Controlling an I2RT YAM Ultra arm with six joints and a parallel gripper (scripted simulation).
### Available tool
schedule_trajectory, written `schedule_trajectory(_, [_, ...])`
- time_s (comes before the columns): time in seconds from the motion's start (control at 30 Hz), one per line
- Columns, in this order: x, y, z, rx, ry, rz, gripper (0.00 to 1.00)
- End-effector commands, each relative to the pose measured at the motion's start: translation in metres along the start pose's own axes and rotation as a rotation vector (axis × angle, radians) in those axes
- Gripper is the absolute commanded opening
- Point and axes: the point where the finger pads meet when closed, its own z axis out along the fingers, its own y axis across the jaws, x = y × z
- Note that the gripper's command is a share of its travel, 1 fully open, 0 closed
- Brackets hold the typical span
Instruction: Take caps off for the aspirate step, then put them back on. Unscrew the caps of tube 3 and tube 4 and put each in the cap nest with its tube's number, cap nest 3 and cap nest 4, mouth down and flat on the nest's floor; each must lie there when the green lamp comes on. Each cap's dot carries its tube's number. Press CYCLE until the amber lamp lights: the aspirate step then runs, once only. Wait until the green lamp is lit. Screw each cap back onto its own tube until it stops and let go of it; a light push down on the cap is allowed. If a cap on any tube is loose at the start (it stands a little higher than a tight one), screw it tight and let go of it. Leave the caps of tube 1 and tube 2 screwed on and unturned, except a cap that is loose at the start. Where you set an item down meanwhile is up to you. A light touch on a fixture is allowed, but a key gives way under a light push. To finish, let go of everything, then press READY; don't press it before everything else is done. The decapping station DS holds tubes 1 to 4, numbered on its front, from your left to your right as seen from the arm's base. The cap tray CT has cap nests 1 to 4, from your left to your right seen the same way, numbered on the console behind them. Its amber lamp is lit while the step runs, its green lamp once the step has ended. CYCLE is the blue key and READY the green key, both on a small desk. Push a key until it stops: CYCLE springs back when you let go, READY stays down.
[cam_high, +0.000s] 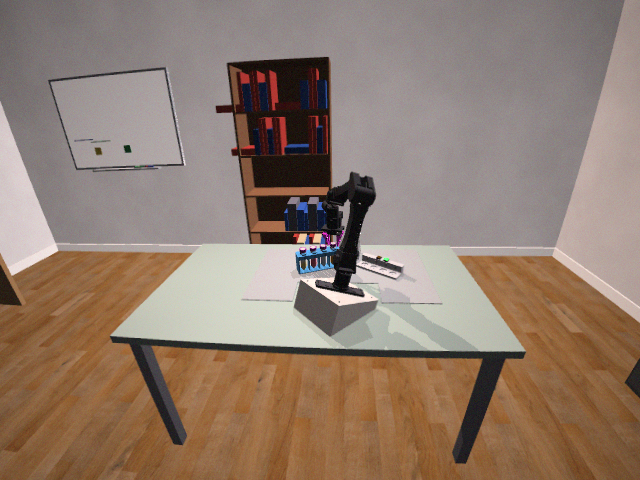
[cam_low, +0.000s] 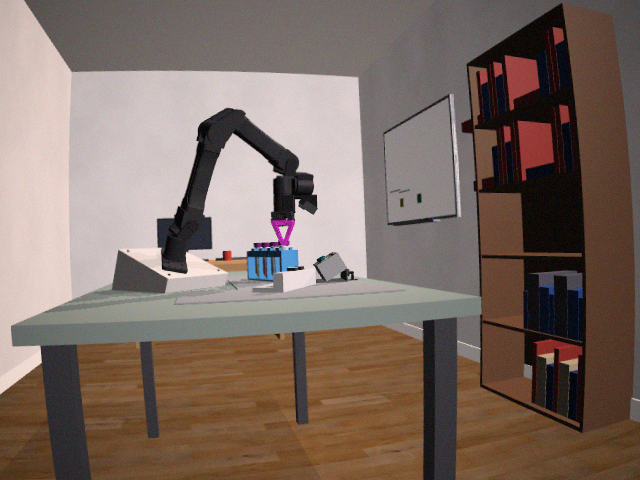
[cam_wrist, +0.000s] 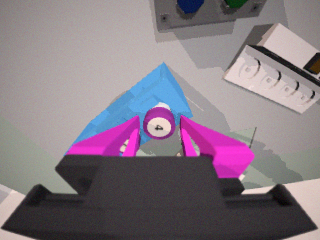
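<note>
The blue decapping station (cam_wrist: 150, 97) stands under my gripper (cam_wrist: 159, 120). The white-topped purple cap with the number 4 on its dot (cam_wrist: 159, 125) sits on tube 4 at the station's end. My magenta fingers stand on either side of this cap, with a small gap on each side, so the gripper is open. In the side view the gripper (cam_low: 283, 240) points straight down over the station (cam_low: 271, 263). The other tubes' caps (cam_high: 312, 250) show as a purple row. The white cap tray (cam_wrist: 275, 75) lies to the right, and the nests I can see look empty. A green lamp (cam_low: 294, 268) glows on its console.
The grey key desk (cam_wrist: 207, 12) with the blue key (cam_wrist: 191, 4) and the green key (cam_wrist: 235, 3) lies beyond the station. The arm's white base block (cam_high: 334, 307) stands near the table's front. A grey mat (cam_high: 268, 281) lies under the fixtures.
</note>
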Motion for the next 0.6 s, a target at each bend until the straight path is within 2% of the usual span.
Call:
schedule_trajectory(0.0, [-0.0030,0.0028,-0.0056,-0.008,-0.019,-0.207,0.49])
schedule_trajectory(0.1, [-0.0029,0.0029,-0.0056,-0.007,-0.019,-0.327,0.49])
schedule_trajectory(0.17, [-0.0029,0.0029,-0.0056,-0.007,-0.019,-0.327,0.49])
schedule_trajectory(0.57, [-0.0026,0.0035,-0.0056,-0.002,-0.021,-0.807,0.49])
